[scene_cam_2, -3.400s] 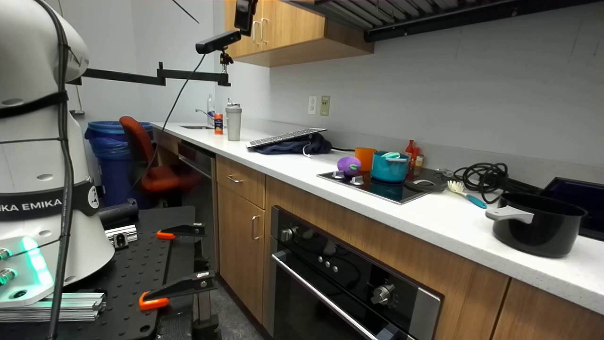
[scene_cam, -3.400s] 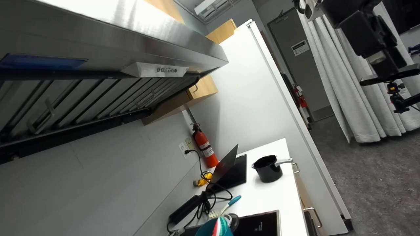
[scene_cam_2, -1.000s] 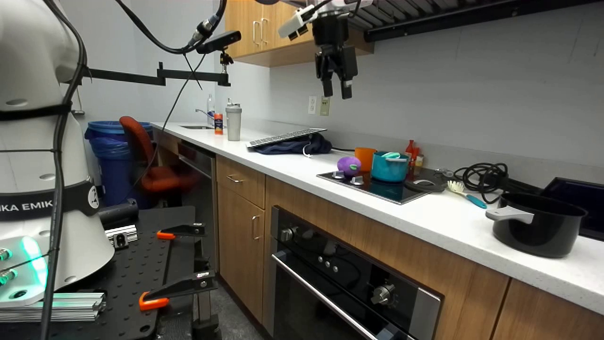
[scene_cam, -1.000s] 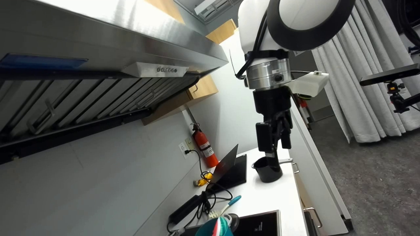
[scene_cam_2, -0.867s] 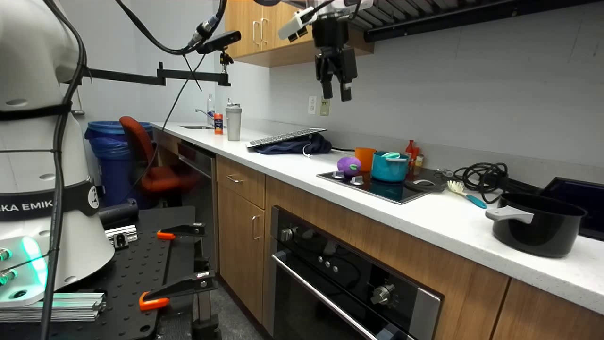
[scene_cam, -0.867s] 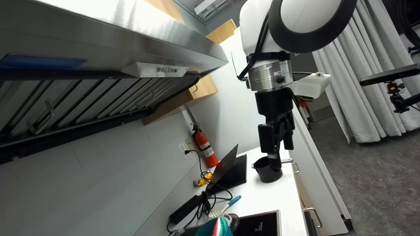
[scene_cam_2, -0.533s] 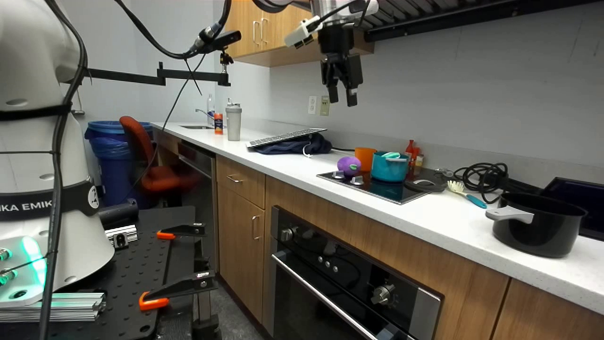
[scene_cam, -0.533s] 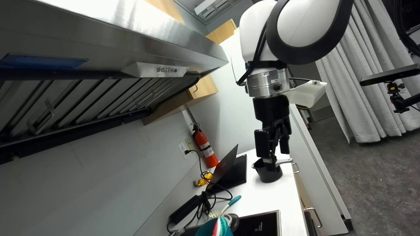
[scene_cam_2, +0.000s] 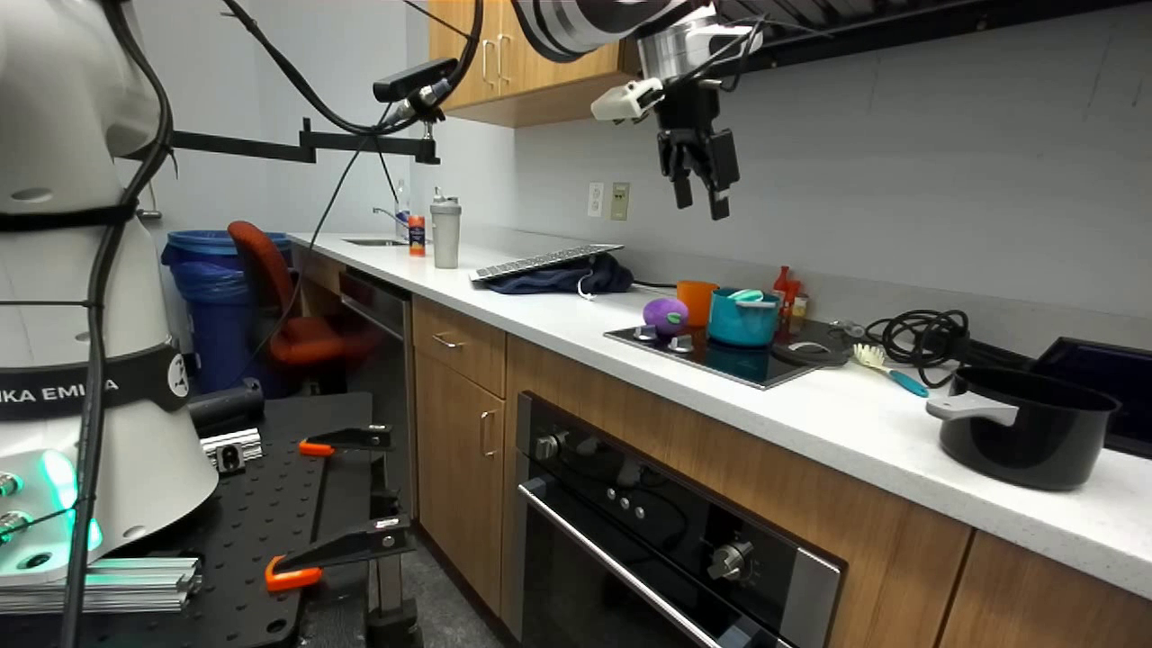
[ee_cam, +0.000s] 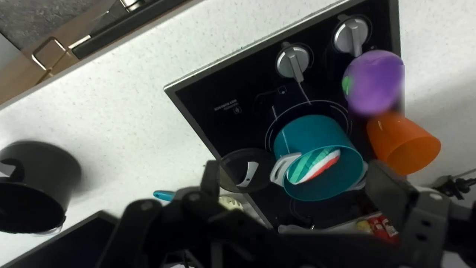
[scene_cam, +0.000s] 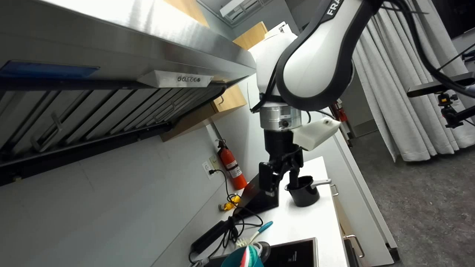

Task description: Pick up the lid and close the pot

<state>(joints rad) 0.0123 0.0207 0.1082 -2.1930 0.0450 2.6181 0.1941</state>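
The pot is black with a grey side handle and stands uncovered on the counter in both exterior views point(scene_cam: 306, 197) point(scene_cam_2: 1026, 441). It shows at the left edge of the wrist view point(ee_cam: 41, 167). The lid, round and see-through with a grey handle, lies beside the teal pot over the cooktop's edge in the wrist view point(ee_cam: 230, 163). It also shows in both exterior views point(scene_cam_2: 814, 355) point(scene_cam: 265, 253). My gripper point(ee_cam: 297, 182) is open and empty. It hangs high above the counter in both exterior views point(scene_cam: 282, 186) point(scene_cam_2: 702, 203); the lid lies near its left finger in the wrist view.
A teal pot point(ee_cam: 308, 134) holding a striped item stands on the cooktop point(ee_cam: 230, 93). An orange cup point(ee_cam: 390, 134) and purple toy point(ee_cam: 375, 82) are beside it. A brush point(scene_cam_2: 904, 382), cables point(scene_cam_2: 918, 337) and a laptop point(scene_cam: 256, 189) lie nearby. A range hood point(scene_cam: 148, 48) hangs overhead.
The arm has come in over the counter since the oldest frames. Over the last second the gripper has moved toward the cooktop and slightly lower, staying open. The pot and lid have not moved.
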